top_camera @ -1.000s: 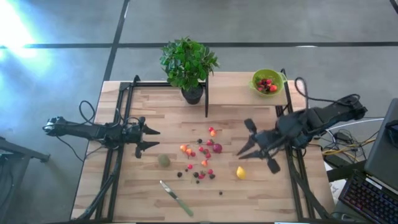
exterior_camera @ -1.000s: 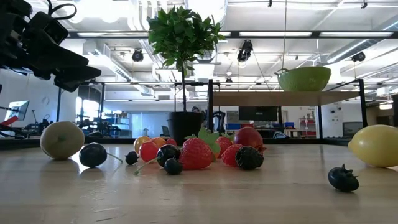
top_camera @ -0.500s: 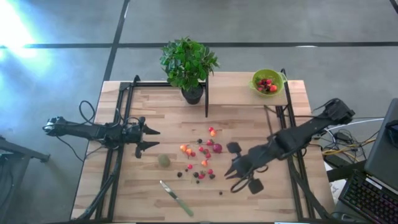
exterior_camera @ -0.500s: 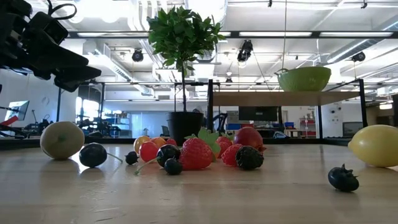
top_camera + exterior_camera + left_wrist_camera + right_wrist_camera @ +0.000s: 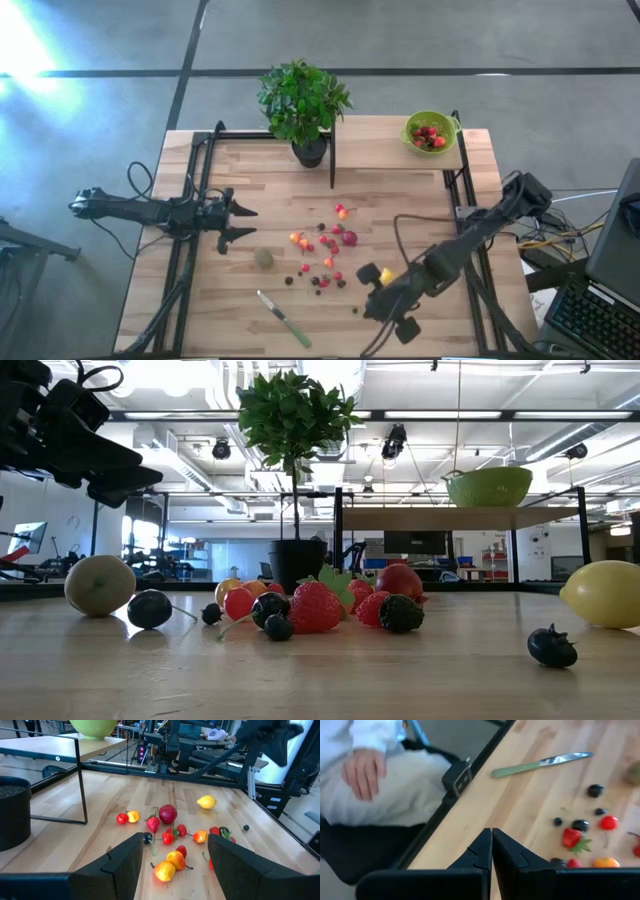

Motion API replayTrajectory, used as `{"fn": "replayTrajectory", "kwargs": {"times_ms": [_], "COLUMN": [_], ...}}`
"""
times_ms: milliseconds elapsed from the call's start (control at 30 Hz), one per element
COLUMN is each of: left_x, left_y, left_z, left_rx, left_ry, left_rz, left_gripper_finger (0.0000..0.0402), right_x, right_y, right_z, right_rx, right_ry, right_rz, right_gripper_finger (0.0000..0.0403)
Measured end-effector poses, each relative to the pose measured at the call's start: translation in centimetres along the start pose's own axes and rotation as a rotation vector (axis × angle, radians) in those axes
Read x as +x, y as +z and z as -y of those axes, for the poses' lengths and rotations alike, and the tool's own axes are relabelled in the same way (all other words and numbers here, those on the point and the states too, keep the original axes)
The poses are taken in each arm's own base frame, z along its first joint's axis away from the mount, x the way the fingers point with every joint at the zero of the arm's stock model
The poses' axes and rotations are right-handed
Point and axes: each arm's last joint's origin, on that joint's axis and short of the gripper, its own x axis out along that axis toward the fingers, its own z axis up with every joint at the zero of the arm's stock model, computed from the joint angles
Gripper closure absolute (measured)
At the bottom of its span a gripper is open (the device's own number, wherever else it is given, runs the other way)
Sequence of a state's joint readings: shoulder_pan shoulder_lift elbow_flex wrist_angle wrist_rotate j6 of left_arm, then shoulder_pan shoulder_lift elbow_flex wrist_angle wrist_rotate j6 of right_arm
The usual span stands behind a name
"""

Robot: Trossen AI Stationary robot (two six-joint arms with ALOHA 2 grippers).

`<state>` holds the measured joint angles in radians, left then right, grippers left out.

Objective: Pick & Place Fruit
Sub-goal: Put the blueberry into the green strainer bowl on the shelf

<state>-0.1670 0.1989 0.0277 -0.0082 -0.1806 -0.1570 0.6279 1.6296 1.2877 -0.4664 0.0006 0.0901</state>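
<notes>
**Q:** Fruit (image 5: 325, 250): where is it?

**A:** Scattered mid-surface. The lemon (image 5: 386, 275) lies toward the near right corner, partly hidden beneath my right arm. My right jaws are pressed together on nothing, close to it. Left jaws are apart, idle by the left edge.

**Q:** Risk?

**A:** My judgement: if I drop with the jaws together I'd shove the lemon instead of gripping it. It's round, so it could roll to the near edge or scatter the berries (image 5: 318, 281).

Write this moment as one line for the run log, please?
right gripper: shut, empty, above table's front edge near lemon | left gripper: open, waiting at left side | loose fruit: mid-table | bowl: holds some fruit
</notes>
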Motion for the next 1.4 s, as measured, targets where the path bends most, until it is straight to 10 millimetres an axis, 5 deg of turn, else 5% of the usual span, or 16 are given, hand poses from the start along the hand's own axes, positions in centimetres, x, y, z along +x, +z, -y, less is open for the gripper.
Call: {"fn": "replayTrajectory", "kwargs": {"times_ms": [267,500,1067,1400], "left_x": [0.0,0.0,0.0,0.0], "left_y": [0.0,0.0,0.0,0.0], "left_z": [0.0,0.0,0.0,0.0], "left_rx": [0.000,0.000,0.000,0.000], "left_ry": [0.000,0.000,0.000,0.000], "left_rz": [0.000,-0.001,-0.001,-0.001], "left_gripper_finger": [0.0172,0.0172,0.0172,0.0172], "right_x": [4.2,5.8,8.7,9.8], "right_y": [-1.0,-1.7,-3.1,-4.5], "right_z": [-0.8,-0.4,0.3,0.9], "right_rx": [-0.064,-0.056,0.000,0.109], "right_ry": [0.011,-0.001,-0.143,-0.179], "right_rz": [-0.061,-0.100,-0.161,-0.193], "right_gripper_finger": [0.0394,0.0385,0.0218,0.0187]}}
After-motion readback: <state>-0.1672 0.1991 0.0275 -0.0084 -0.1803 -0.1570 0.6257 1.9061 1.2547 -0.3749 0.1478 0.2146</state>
